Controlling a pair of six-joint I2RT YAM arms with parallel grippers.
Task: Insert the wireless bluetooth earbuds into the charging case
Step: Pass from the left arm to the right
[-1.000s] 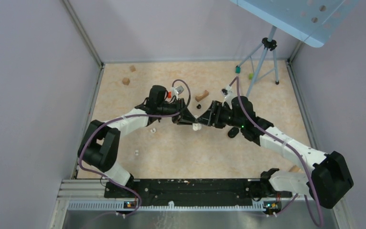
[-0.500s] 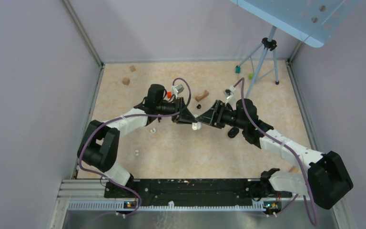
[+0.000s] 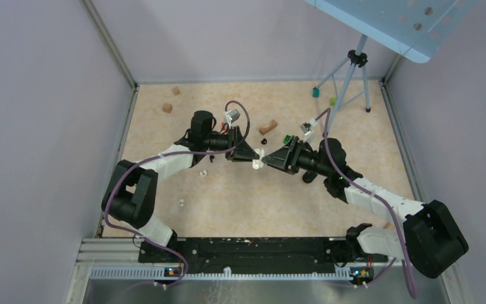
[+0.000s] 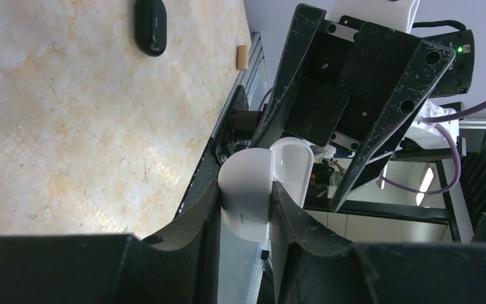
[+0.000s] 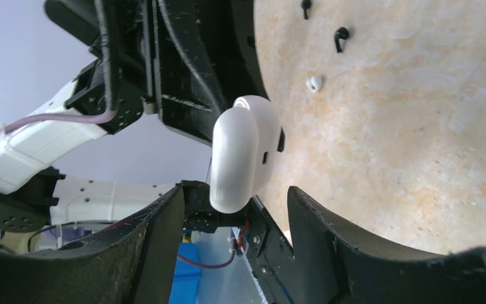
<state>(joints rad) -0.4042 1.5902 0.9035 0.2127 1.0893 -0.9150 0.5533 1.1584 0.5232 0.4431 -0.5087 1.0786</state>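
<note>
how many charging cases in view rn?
2. A white case clamped in the left gripper; a black case on the table beside the right arm. Arms may hide more.

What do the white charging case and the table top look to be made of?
Charging case: smooth white plastic, probably glossy. Soft highlights run along its rounded shell, and a seam divides it.
Table top: a hard, fairly matte surface with a beige marbled pattern. It is likely laminate or printed board rather than real stone. Fine dark scuffs show on it in the wrist views.

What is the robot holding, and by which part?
The left hand grips the white charging case by its lower half; the right hand stands open around it.
</note>
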